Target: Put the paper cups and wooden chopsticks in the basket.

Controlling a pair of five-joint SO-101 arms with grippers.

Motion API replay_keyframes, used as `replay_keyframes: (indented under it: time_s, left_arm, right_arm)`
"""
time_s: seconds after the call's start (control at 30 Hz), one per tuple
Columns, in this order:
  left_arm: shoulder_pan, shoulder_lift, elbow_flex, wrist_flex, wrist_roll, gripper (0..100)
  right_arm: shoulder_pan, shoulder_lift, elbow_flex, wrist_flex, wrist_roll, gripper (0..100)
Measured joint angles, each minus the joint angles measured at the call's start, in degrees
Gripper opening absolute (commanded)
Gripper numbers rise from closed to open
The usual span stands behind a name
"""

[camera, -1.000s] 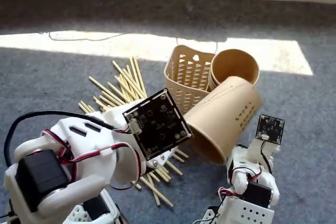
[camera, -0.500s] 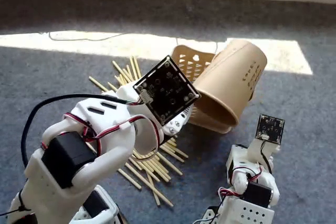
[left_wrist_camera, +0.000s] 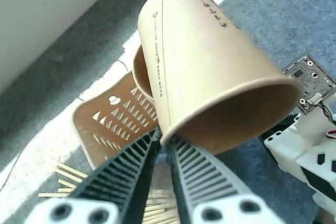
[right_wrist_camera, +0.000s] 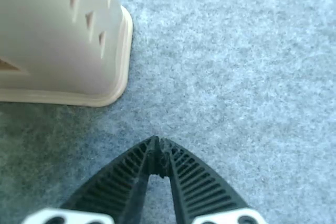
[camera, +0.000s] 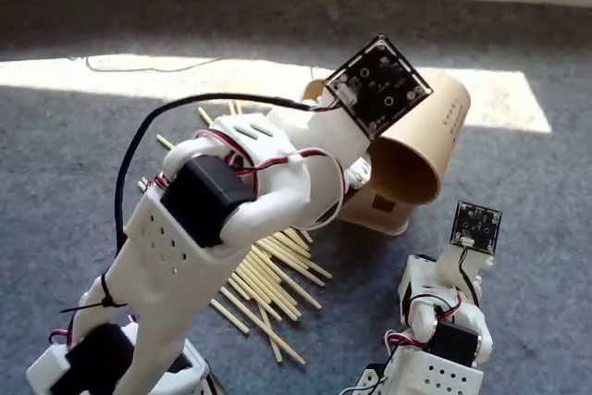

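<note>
**Cup carried over the basket, release still pending**

Within the last second the paper cup (left_wrist_camera: 210, 72) was swung across over the basket (left_wrist_camera: 113, 124) and slightly down. It was last seen hanging over the basket's far side, tipped on its side with the mouth turned back toward the arms. The left arm (camera: 231, 201) was stretched out well past the chopsticks (camera: 268, 284) to get it there.

The left gripper (left_wrist_camera: 164, 148) was clamped on the cup's rim, with one finger inside the mouth and one outside. The grip looked thin but was holding.

A second cup (left_wrist_camera: 140, 72) was already seated in the basket, directly under the carried one.

The right gripper (right_wrist_camera: 157, 156) was not moved. Its fingers were pressed together on nothing, and it was parked low over the carpet just in front of the basket's wall (right_wrist_camera: 63, 51).

The chopsticks were left scattered on the carpet in front of the basket and to its side, none picked up.

For the task, the transport of this cup was judged nearly done. Turning it upright, or nesting it into the seated cup, and letting go were still needed. A sideways drop could bounce it off the rim. All of the chopsticks were still to be collected.
</note>
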Motion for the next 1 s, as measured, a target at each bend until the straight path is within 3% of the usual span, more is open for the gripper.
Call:
replay_keyframes:
  time_s: [0.17,0.37,0.5,1.0]
  left_arm:
    - [-0.18,3.34,-6.95,5.54,0.0,2]
    - [-0.18,3.69,-8.44,6.15,0.62,21]
    - [0.0,3.69,-8.44,6.15,5.27,21]
    - [-2.9,3.96,-8.44,-5.98,5.89,21]
  right_arm:
    - [0.0,0.0,0.0,0.0,0.0,1.9]
    - [0.0,0.0,0.0,0.0,0.0,1.9]
    - [0.0,0.0,0.0,0.0,0.0,1.9]
    - [0.0,0.0,0.0,0.0,0.0,1.9]
